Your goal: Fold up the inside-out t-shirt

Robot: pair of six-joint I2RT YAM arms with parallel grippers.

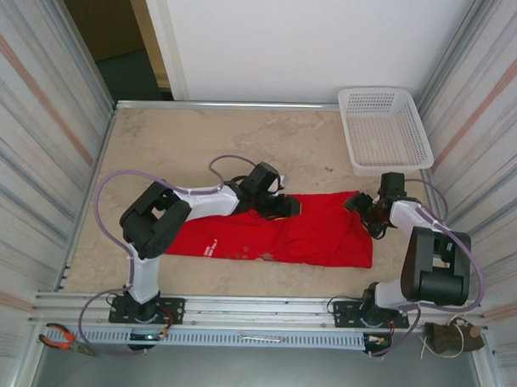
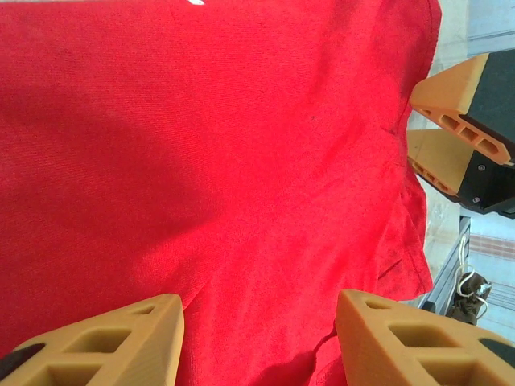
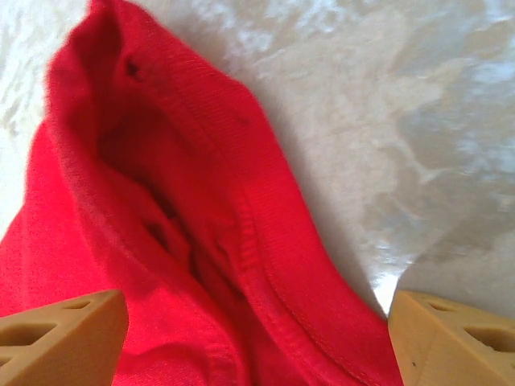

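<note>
A: Where is the t-shirt (image 1: 316,234)?

B: It lies flat on the table (image 1: 201,140) as 1 long red band, running left to right between the 2 arms. A small white print (image 1: 212,252) shows near its near edge, toward the left end.

A: State the position of the left gripper (image 1: 288,207).

B: It sits at the far edge of the band, about midway along it. In the left wrist view, its 2 fingers (image 2: 121,338) stand apart over the cloth, released, gripping nothing.

A: And the right gripper (image 1: 364,216)?

B: It is at the far right corner of the band. In the right wrist view, its 2 fingers (image 3: 56,330) stand wide apart, 1 on either side of a raised, stitched fold of red cloth. They are released and do not pinch the fold.

A: Other items?

B: 1 white mesh basket (image 1: 377,90) stands in the far right corner of the table, apart from the cloth. 1 pair of pliers (image 1: 62,338) lies on the rail, left of the left arm's base.
</note>
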